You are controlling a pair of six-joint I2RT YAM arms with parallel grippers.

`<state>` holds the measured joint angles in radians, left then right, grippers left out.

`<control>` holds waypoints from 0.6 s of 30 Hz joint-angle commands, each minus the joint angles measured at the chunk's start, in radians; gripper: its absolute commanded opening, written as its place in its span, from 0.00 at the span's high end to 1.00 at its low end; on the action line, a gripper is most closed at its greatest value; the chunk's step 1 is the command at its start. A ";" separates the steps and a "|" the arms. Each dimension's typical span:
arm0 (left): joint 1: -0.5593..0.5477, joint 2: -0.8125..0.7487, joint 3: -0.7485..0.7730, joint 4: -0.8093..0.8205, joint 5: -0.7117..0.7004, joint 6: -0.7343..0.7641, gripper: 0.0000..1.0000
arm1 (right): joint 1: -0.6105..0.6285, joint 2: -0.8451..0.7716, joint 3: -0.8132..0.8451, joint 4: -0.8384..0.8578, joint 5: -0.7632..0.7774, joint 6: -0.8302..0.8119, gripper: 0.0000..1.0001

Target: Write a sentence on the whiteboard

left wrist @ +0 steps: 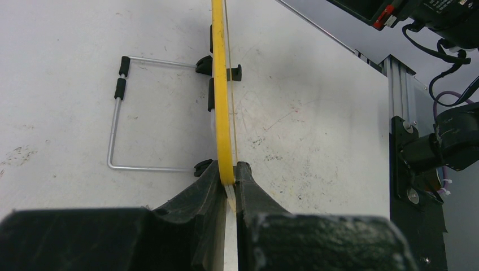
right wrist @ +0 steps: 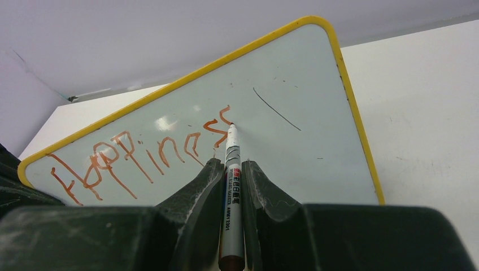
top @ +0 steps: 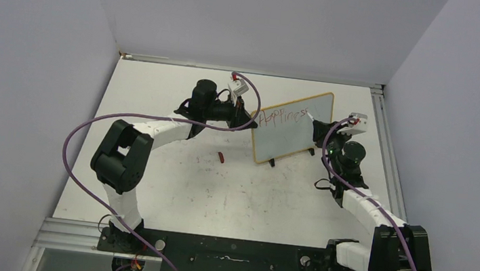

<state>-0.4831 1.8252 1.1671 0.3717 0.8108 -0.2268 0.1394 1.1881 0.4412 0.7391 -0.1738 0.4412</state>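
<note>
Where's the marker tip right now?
Right wrist view: the marker, held in the right gripper, has its tip on the whiteboard near its middle, at the lower end of the last letter of the red writing.

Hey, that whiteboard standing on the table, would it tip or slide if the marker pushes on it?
Probably tippy alone: the whiteboard stands propped on a thin wire stand. It looks thin and rigid, likely light, so it might slide. The left pincer clamps its edge, which should brace it against the marker.
</note>
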 commanded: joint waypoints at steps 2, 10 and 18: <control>-0.008 -0.029 -0.010 0.027 0.036 0.017 1.00 | 0.007 -0.025 -0.005 0.006 0.049 -0.026 0.95; -0.008 -0.032 -0.010 0.027 0.038 0.018 1.00 | 0.008 -0.022 -0.003 -0.011 0.069 -0.032 0.95; -0.008 -0.031 -0.008 0.025 0.040 0.017 1.00 | 0.019 -0.032 -0.012 -0.033 0.060 -0.035 0.95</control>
<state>-0.4831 1.8252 1.1667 0.3717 0.8112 -0.2279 0.1406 1.1831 0.4412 0.7006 -0.1162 0.4252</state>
